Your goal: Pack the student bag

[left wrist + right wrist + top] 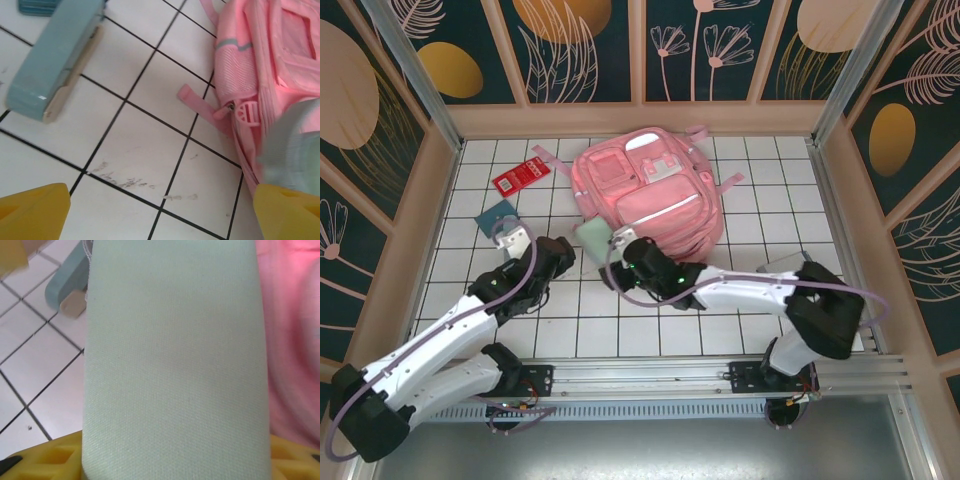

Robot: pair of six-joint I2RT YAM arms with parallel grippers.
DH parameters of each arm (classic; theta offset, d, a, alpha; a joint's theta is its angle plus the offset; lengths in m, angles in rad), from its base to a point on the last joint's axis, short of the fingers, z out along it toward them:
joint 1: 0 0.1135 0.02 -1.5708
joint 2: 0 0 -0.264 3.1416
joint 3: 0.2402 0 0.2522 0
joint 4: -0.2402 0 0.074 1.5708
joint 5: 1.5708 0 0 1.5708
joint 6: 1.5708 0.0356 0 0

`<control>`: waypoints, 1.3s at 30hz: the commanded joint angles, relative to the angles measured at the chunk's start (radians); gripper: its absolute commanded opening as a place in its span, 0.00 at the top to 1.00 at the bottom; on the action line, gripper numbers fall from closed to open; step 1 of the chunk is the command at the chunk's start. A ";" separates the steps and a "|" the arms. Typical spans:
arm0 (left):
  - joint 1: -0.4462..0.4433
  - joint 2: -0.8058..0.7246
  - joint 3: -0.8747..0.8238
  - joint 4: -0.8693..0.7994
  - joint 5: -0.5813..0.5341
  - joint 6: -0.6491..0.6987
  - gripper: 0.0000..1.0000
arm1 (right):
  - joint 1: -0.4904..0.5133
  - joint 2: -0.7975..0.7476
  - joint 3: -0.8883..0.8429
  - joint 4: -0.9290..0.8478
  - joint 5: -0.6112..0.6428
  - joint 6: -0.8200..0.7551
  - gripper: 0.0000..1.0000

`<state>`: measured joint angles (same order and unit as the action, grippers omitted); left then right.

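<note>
The student bag (650,190) is a big pink backpack lying flat at the back middle of the tiled table, front pockets up. Its side and a zipper pull appear in the left wrist view (270,60). A pale green fabric pouch (175,355) lies against the bag's near left corner (594,236). My right gripper (175,457) is shut on it, a yellow finger at each edge; in the top view it (620,245) sits at that corner. Left of the pouch, my left gripper (160,212) stands open over bare tiles (516,240).
A teal stapler (55,65) lies on the tiles beyond the left gripper, also seen from above (496,215). A red packet (520,177) lies at the back left. Wooden walls (430,230) close in the table on three sides.
</note>
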<state>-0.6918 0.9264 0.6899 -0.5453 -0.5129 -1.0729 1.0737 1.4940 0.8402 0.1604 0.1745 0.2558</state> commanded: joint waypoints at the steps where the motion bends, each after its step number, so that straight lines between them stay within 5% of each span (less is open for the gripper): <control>1: 0.006 0.075 0.050 0.139 0.080 0.142 0.11 | -0.053 -0.122 -0.078 0.015 0.063 0.059 0.45; 19: -0.154 0.693 0.440 0.361 0.313 0.556 0.34 | -0.503 -0.651 -0.372 -0.251 0.136 0.295 0.46; 31: -0.268 0.956 0.665 0.342 0.396 0.766 0.42 | -0.607 -0.735 -0.411 -0.289 0.108 0.326 0.46; 39: -0.282 1.058 0.733 0.299 0.346 0.815 0.49 | -0.621 -0.753 -0.424 -0.289 0.086 0.333 0.45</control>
<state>-0.9730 1.9484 1.3876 -0.2108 -0.1390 -0.2996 0.4622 0.7616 0.4271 -0.1287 0.2756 0.5694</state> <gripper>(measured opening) 0.512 0.563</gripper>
